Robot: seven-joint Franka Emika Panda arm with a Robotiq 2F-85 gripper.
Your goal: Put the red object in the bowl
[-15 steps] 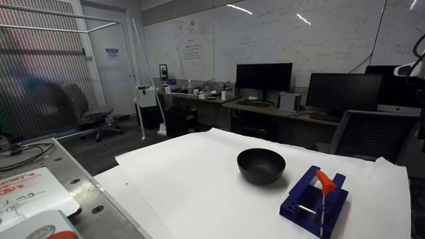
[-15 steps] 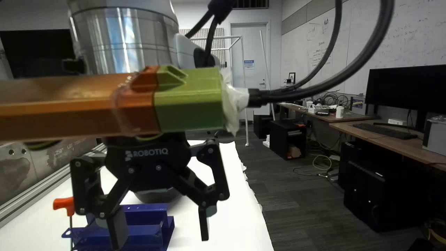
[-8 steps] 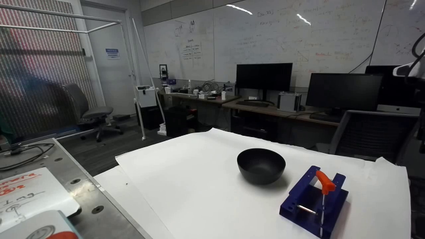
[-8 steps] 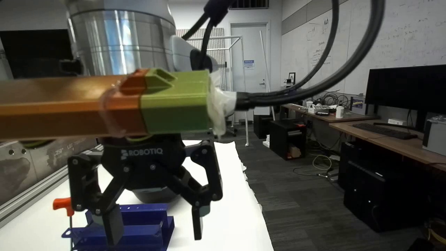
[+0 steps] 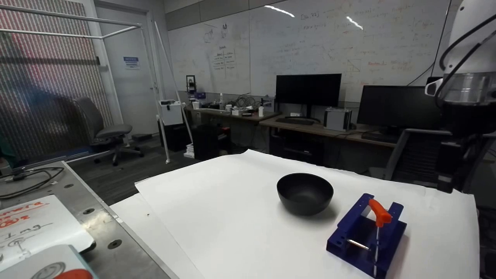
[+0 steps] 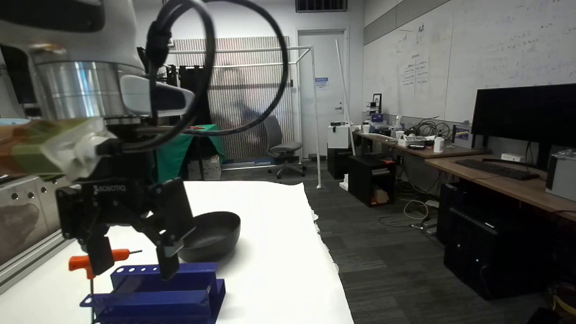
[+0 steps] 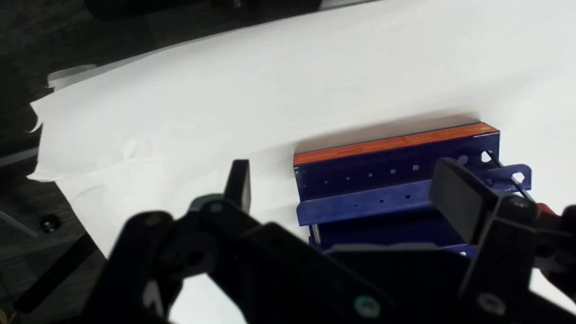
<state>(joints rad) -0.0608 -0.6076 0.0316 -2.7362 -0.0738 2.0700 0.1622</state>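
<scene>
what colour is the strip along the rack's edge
Orange: the strip runs along the dark blue rack, best seen in the wrist view.

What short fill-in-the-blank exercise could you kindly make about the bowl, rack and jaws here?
The bowl is coloured ____.
The rack has ____ as its main colour.
The red object is ____ (inside or outside) the bowl.
Gripping nothing, the jaws stand ____ (open or shut).
Missing words: black; blue; outside; open.

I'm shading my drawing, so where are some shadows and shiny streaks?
In an exterior view, a soft shadow beside the black bowl, glare streaks on the whiteboard; in the wrist view, a grey shadow along the orange strip of the blue rack.
</scene>
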